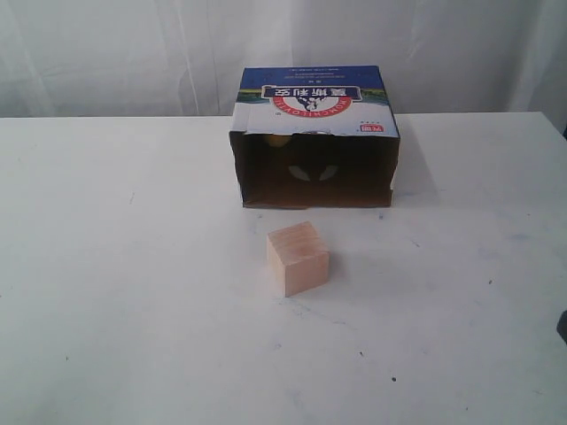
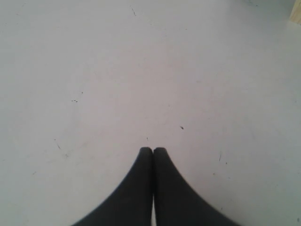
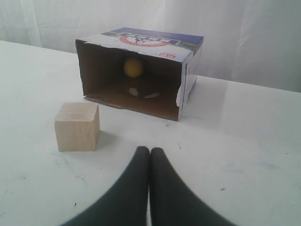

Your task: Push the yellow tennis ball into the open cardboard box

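The open cardboard box lies on its side at the back of the table, its dark mouth facing the front. The yellow tennis ball rests deep inside the open cardboard box, against its back wall; in the exterior view only a sliver of the ball shows under the top edge. My right gripper is shut and empty, low over the table, well short of the box mouth. My left gripper is shut over bare table. Only a small piece of my right arm shows in the exterior view.
A pale wooden cube stands on the table in front of the box mouth; the right wrist view shows this cube beside my right gripper. The white table spreads wide on both sides. A white curtain hangs behind.
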### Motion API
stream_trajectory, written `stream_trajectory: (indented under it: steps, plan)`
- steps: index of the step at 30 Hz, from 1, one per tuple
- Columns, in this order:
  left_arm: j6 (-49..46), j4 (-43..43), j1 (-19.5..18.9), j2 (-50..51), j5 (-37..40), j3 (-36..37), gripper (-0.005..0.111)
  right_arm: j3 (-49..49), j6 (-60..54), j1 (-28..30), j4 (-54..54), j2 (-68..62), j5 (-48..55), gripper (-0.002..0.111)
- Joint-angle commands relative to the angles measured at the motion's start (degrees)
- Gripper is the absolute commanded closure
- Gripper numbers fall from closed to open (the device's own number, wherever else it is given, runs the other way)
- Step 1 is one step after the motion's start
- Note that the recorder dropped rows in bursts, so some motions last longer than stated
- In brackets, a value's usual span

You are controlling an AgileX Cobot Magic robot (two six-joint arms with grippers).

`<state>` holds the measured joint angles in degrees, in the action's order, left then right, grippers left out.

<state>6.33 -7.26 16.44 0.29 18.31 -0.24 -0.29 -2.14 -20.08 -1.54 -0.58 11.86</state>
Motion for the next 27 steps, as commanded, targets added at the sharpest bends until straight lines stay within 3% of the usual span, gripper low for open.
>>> stream_trajectory:
  steps: [1,9,27]
  plan:
    - [-0.1,0.0,0.3,-0.3,1.0,0.2,0.107,0.3,-0.6,0.3,-0.3,0.4,-0.1,0.108]
    - [-0.1,0.0,0.3,-0.3,1.0,0.2,0.107,0.3,-0.6,4.7,-0.3,0.4,-0.1,0.108]
    - [-0.1,0.0,0.3,-0.3,1.0,0.2,0.107,0.3,-0.6,4.8,-0.3,0.4,-0.1,0.108]
